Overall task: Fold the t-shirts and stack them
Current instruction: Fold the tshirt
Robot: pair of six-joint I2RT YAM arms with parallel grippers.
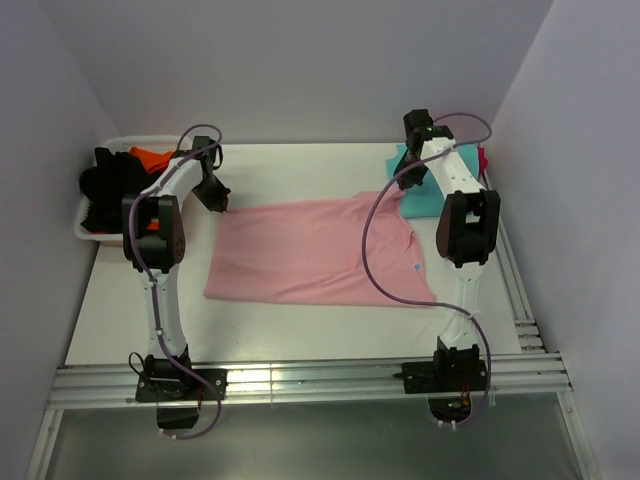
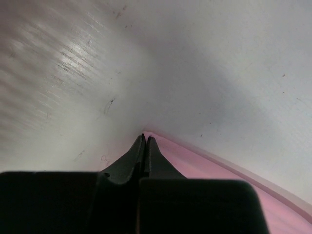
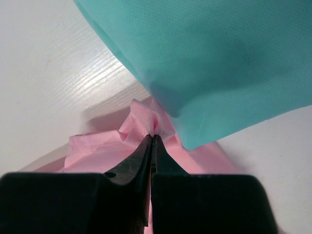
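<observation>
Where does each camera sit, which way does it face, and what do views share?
Top external: above and behind, looking down on the table; left arm, right arm show whole.
Left wrist: looks along left pincer, shut on corner of pink shirt.
Right wrist: looks along right pincer, pinching pink shirt at teal shirt edge.
Shared: pink shirt, all three.

Spread shirt (image 1: pixel 310 250) centre; basket (image 1: pixel 84 230) far-left, folded shirt (image 1: pixel 420 203) far-right

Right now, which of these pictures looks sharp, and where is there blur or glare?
Left wrist view: the table smears into streaks at the left under a bright sheen; the left tool is a dark silhouette. Right wrist view: crisp, the weave of the teal t-shirt shows; glare stripes the table. Top view: evenly lit, one bright reflection on the metal rail.
</observation>
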